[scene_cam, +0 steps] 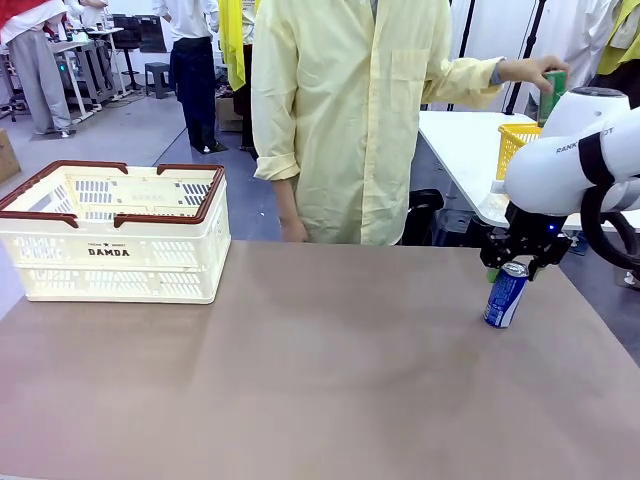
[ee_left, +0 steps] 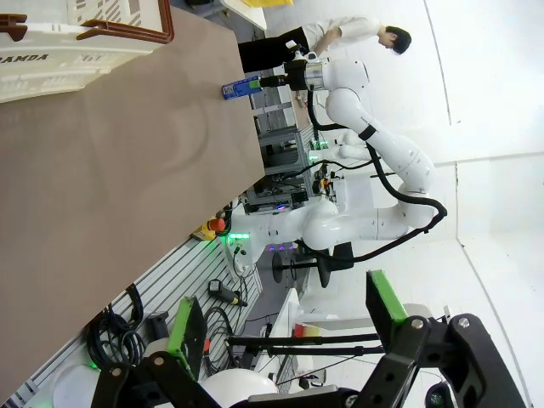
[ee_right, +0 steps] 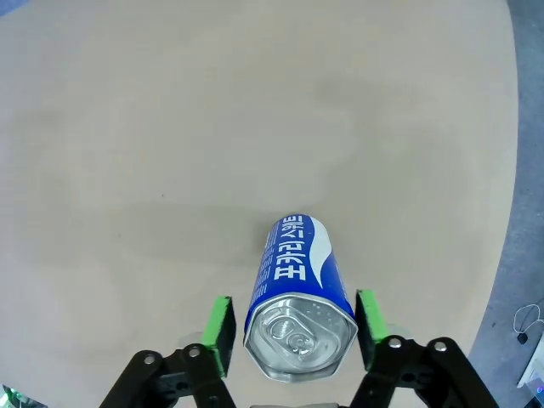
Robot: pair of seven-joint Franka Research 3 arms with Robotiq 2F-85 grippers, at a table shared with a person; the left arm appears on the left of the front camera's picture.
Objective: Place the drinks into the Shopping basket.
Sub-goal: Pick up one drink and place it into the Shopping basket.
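A blue drink can (scene_cam: pixel 505 294) (ee_right: pixel 297 297) with a silver top stands on the brown table at the right. My right gripper (scene_cam: pixel 516 266) (ee_right: pixel 295 327) reaches down over it with a green pad on either side of its top. The pads are close to the can, and a thin gap shows at one pad. The cream Shopping basket (scene_cam: pixel 110 235) (ee_left: pixel 68 34) with a brown rim sits at the table's far left. My left gripper (ee_left: pixel 285 314) is open and holds nothing, well away from the table. A person's hand holds a green can (scene_cam: pixel 552 92) at the far right.
The person in a pale yellow shirt (scene_cam: pixel 340 110) stands at the far edge of the table. A yellow mesh basket (scene_cam: pixel 520 140) sits on a white table behind. Bare tabletop (scene_cam: pixel 300 370) lies between the blue can and the basket.
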